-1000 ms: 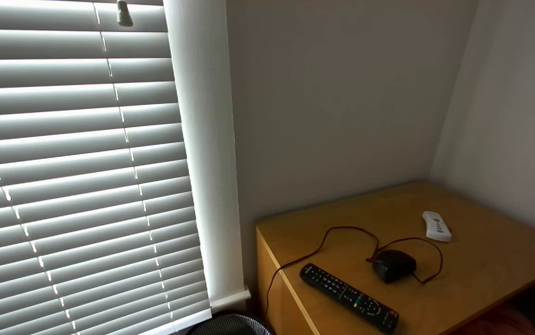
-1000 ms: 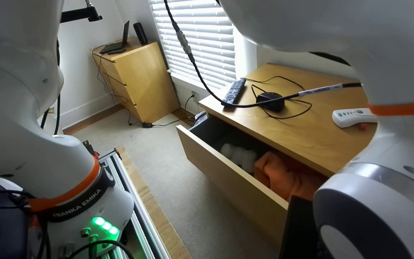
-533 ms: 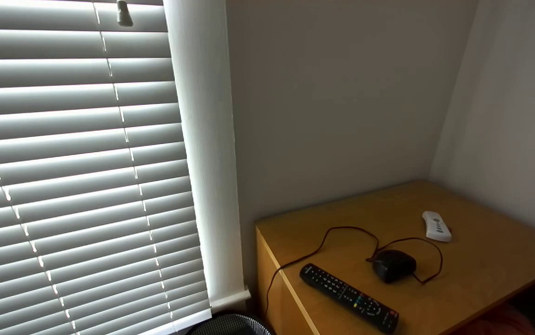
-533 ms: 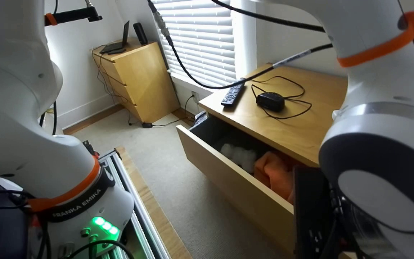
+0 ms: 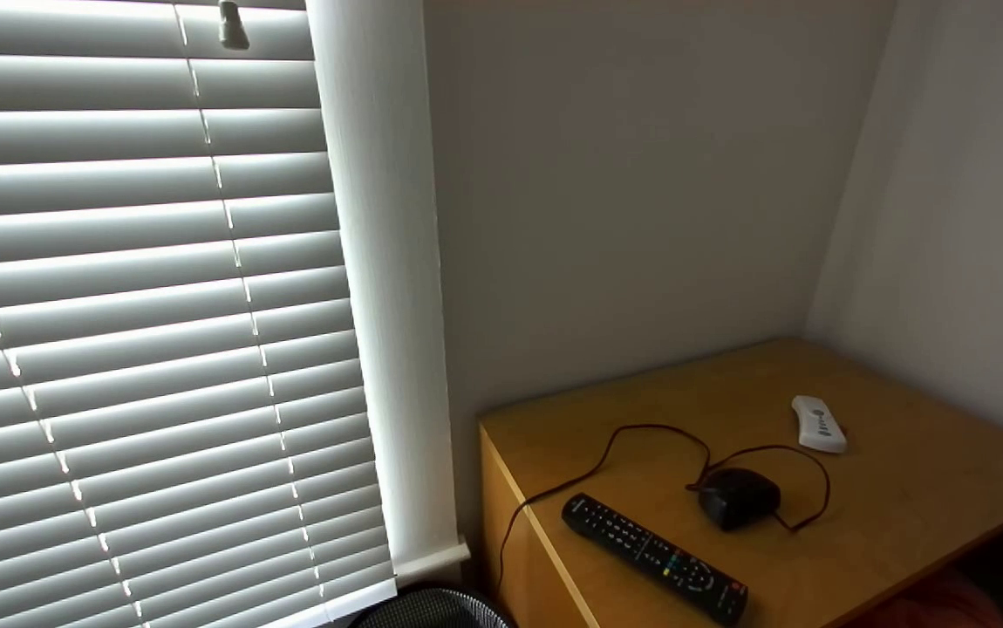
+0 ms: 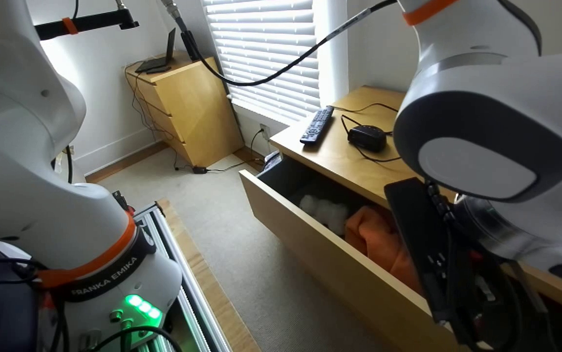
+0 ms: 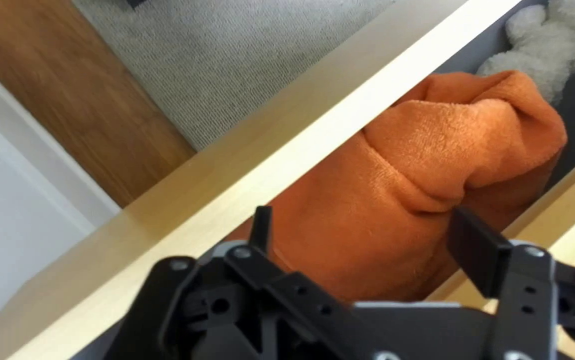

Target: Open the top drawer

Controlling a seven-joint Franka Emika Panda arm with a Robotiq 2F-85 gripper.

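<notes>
The top drawer (image 6: 300,239) of the light wood dresser stands pulled out in an exterior view, and its front's pale top edge (image 7: 312,145) crosses the wrist view. Inside lie an orange cloth (image 6: 374,237) and a white fluffy thing (image 6: 325,211); both the cloth (image 7: 432,150) and the fluffy thing (image 7: 542,47) show in the wrist view. My gripper (image 7: 365,232) is open, its fingers wide apart with nothing between them. It is over the drawer, above the cloth; the left finger appears near the front's edge, the right near the dresser side. Contact cannot be told.
The dresser top (image 5: 667,401) bears a black remote (image 5: 654,558), a black device with a cable (image 5: 737,499) and a white controller (image 5: 819,425). Another dresser (image 6: 198,112) with a laptop stands by the window. A mesh bin (image 5: 432,606) stands beside the drawer dresser.
The arm's wrist and gripper mount have moved up in the exterior view, over the open drawer's near end, with the hanging cable lifting too. The drawer and its contents have not visibly moved.
</notes>
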